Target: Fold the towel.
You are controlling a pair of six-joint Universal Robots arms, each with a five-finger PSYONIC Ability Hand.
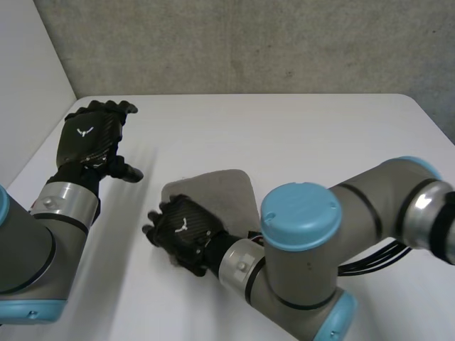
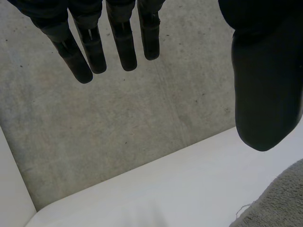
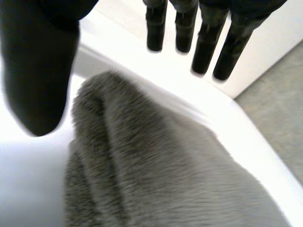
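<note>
A small grey towel (image 1: pixel 217 193) lies folded on the white table (image 1: pixel 298 135), near its front middle. My right hand (image 1: pixel 183 231) hovers over the towel's near left part, palm down. In the right wrist view its fingers (image 3: pixel 204 47) are straight and its thumb (image 3: pixel 40 75) is spread, with the fuzzy towel (image 3: pixel 151 170) under the palm and nothing pinched. My left hand (image 1: pixel 91 138) is raised over the table's left side, well apart from the towel. Its fingers (image 2: pixel 90 47) and thumb (image 2: pixel 265 80) are straight and hold nothing; a corner of the towel (image 2: pixel 279 203) shows below the thumb.
A grey concrete wall (image 1: pixel 249 42) rises behind the table's far edge. A white panel (image 1: pixel 28 85) stands along the left side. My right arm (image 1: pixel 334 249) crosses the front right of the table.
</note>
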